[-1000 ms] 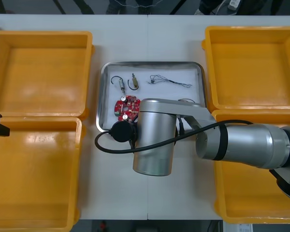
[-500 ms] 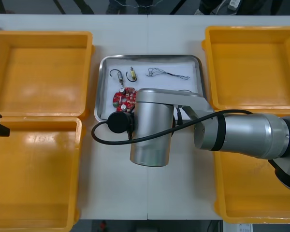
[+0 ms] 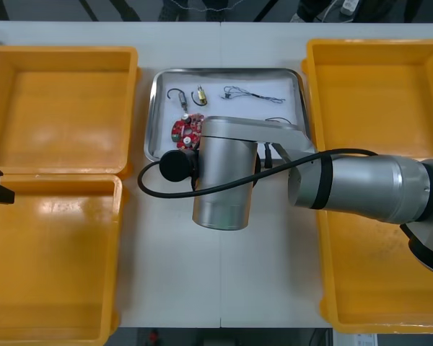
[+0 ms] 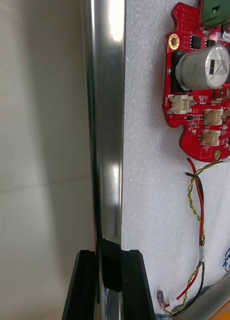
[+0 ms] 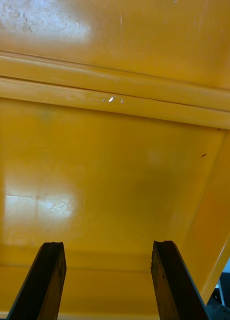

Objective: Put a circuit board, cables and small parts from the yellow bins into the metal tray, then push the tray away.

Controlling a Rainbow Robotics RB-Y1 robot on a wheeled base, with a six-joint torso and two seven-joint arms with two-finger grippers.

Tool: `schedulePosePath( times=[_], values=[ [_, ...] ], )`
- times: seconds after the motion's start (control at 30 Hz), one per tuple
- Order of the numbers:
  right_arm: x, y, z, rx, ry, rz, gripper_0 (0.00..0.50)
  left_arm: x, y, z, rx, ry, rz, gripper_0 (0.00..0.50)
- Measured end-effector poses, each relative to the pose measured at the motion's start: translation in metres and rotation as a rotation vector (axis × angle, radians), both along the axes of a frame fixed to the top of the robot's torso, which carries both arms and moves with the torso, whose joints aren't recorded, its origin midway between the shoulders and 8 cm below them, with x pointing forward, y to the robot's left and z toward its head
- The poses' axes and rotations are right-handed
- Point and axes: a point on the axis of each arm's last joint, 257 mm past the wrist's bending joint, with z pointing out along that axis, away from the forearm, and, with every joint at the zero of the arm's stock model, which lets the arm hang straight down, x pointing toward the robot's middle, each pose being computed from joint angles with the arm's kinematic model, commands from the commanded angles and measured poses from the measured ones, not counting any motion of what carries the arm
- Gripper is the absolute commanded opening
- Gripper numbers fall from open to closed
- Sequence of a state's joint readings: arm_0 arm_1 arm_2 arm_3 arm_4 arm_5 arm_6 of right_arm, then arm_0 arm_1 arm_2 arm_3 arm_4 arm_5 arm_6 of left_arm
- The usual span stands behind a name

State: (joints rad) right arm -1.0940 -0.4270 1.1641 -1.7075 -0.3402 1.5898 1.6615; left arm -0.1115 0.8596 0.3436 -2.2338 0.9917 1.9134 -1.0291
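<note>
- Front view: the metal tray (image 3: 224, 115) sits on the surface (image 3: 202, 288) between the yellow bins (image 3: 58, 108). Its long axis runs 9 to 3 o'clock, and a strip of bare surface lies at its 12 o'clock side.
- Inside it are the circuit board (image 3: 185, 130), small metal parts (image 3: 200, 94) and a thin cable (image 3: 254, 94), the board in the 6 o'clock half and the others in the 12 o'clock half. Loading looks done, so I judge the push to be the step in hand.
- The right arm (image 3: 224, 180) reaches in from 3 o'clock and covers the tray's 6 o'clock rim.
- Right wrist view: the right gripper (image 4: 108, 252) straddles the tray's shiny rim, one side over the surface and the other over the white inside. The jaws are closed on that rim. The circuit board and a red and yellow cable (image 4: 197, 200) lie beyond them, just beside the rim.
- The move turns on this: the tray lies at 12 o'clock from the jaws and the gripped rim runs across the push line. A straight shove toward 12 o'clock should carry it square, while drift toward 9 or 3 could swing it against a bin.
- The left gripper (image 5: 108, 244) hangs parked at 9 o'clock over the nearer of the left yellow bins, jaws wide apart and holding nothing.
</note>
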Motion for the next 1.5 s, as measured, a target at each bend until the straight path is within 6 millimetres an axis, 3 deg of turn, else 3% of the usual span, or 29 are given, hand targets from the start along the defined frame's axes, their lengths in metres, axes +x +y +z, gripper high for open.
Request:
schedulePosePath(
  times=[0.47,1.2,1.5],
  values=[
    [0.032,-0.004,0.015,0.001,-0.065,-0.025,0.003,0.0,0.0,0.0,0.0,0.0,0.0,0.5],
    [0.061,0.018,0.02,0.065,-0.104,0.013,0.001,0.0,0.0,0.0,0.0,0.0,0.0,0.5],
    [0.078,0.015,0.022,0.038,-0.121,0.045,0.0,0.0,0.0,0.0,0.0,0.0,0.0,0.5]
  ],
)
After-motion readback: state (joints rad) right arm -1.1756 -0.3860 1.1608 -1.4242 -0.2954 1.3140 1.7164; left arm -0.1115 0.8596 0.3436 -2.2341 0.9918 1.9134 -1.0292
